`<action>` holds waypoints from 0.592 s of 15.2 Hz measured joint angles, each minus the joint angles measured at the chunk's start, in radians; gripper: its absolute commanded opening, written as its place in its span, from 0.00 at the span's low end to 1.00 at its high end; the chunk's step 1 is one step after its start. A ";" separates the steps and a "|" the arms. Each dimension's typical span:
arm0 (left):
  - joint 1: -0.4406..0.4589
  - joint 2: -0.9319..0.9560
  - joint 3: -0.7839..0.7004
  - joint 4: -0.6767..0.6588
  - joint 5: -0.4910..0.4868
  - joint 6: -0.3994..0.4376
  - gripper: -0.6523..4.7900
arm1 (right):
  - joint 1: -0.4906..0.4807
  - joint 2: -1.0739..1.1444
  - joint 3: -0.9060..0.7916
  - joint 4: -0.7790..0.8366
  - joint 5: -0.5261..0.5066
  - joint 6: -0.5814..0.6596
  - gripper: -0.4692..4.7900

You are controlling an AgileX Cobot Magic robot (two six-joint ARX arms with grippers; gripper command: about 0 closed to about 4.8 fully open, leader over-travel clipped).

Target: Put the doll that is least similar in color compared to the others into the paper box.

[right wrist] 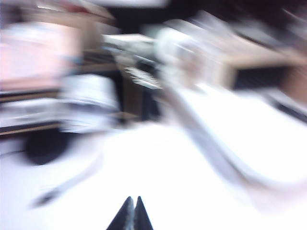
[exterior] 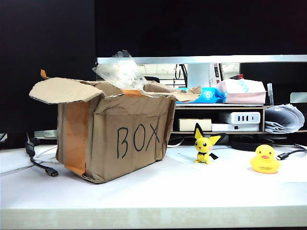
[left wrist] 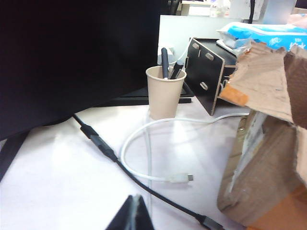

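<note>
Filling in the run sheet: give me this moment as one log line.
left gripper: shut, beside paper box | right gripper: shut, empty, view blurred | doll: not visible | yellow mouse toy, duck: on table

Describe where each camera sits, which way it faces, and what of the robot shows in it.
Exterior view: low at the table's front edge, facing the paper box, yellow mouse figurine and rubber duck; no arm visible.
Left wrist view: on the left arm, facing the paper cup and cables; left gripper shut.
Right wrist view: motion-blurred, over the tabletop; right gripper shut.
Shared: the box appears in the exterior and left wrist views.
</note>
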 measured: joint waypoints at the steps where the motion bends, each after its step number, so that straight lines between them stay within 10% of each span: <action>1: 0.000 0.000 0.000 0.000 0.000 0.000 0.11 | -0.085 0.000 -0.027 0.010 -0.024 0.035 0.08; 9: 0.000 0.000 0.000 0.000 0.000 0.000 0.11 | -0.375 0.000 -0.231 0.171 -0.272 0.218 0.08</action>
